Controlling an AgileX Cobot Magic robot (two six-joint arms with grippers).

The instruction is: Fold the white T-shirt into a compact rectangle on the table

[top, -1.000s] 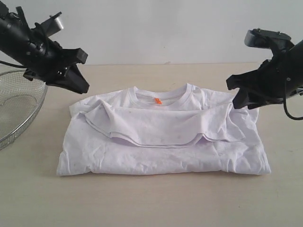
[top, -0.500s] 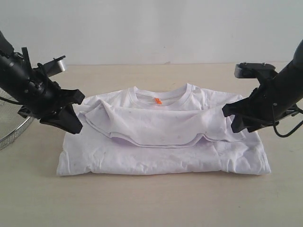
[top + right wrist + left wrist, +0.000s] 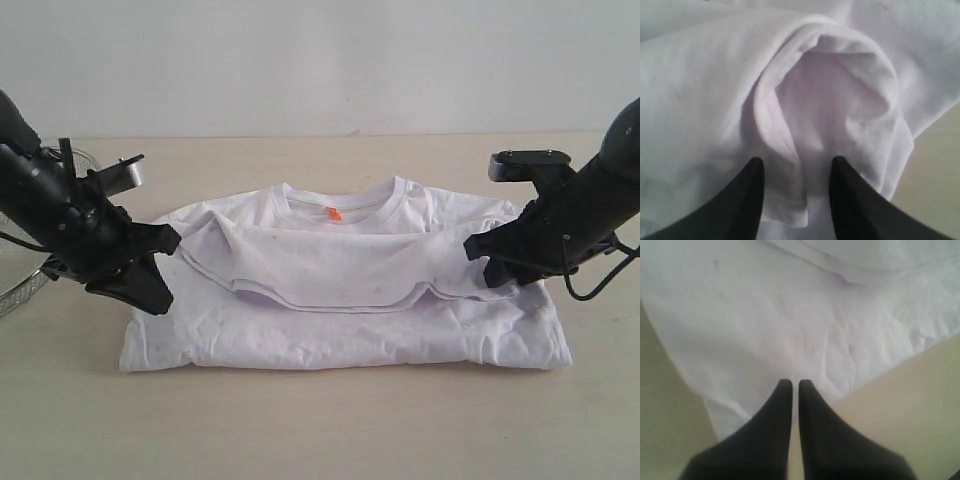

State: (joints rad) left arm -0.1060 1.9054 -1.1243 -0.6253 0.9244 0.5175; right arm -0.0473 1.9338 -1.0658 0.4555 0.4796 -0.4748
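Pressing its black fingers together with nothing visible between them, the left end effector (image 3: 791, 386) hangs at the left edge of the white short-sleeved cotton T-shirt (image 3: 340, 330). The right end effector (image 3: 796, 162) has its fingers apart, straddling a rumpled fold of the turned-up hem at the shirt's right side; no grip shows. The T-shirt lies partly folded in the middle of the pale beige wood-grain counter (image 3: 320, 430), collar on the far side with a small orange neck tag (image 3: 333, 213), the bottom hem turned up across the chest. A round wire-mesh basket (image 3: 22, 290) sits at the counter's left edge.
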